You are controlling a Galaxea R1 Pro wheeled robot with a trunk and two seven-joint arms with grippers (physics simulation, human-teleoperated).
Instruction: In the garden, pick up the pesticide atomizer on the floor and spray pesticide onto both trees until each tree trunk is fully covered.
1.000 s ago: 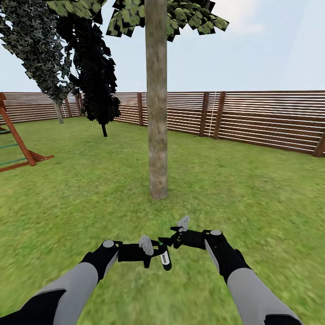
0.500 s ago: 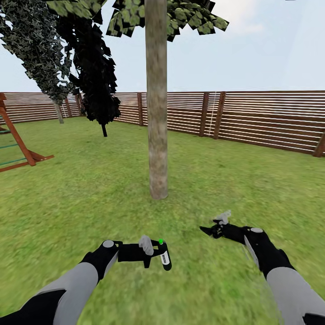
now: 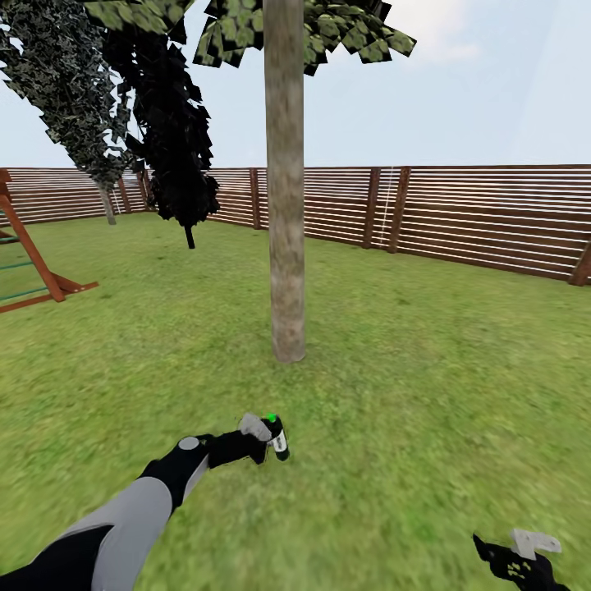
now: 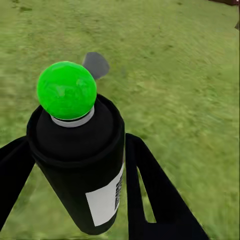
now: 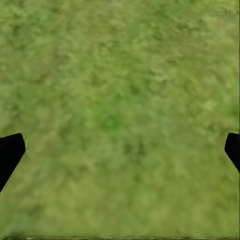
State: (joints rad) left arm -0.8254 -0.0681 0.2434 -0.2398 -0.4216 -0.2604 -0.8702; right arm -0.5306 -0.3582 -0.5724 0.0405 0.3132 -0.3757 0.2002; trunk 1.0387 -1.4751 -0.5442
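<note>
Far left: wooden playset (image 3: pixel 29 263) on the lawn (image 3: pixel 427 386), slat fence (image 3: pixel 484 217) behind. Two dark conifers (image 3: pixel 176 139) next, near the fence corner. Centre: tree trunk (image 3: pixel 286 197), straight, mottled grey-brown, rooted in grass, leaf canopy (image 3: pixel 304 29) cut off at the top edge.

Low left of centre: left end effector (image 3: pixel 267 439) reaching forward, clamped on the pesticide atomizer (image 3: pixel 277 435). Atomizer here dark-bodied, white label on the side, green dot on top; held about upright, slightly tilted, above the grass, in front of the trunk base and well short of it. From the left wrist: atomizer (image 4: pixel 80 165) wedged between the two black fingers (image 4: pixel 150 195), both touching its sides, green cap (image 4: pixel 66 90) facing the camera.

Bottom right corner: right end effector (image 3: pixel 517 552) low over the grass, well apart from the left. From the right wrist: fingertips (image 5: pixel 10 152) at opposite edges of the frame, spread wide, nothing between but lawn.
</note>
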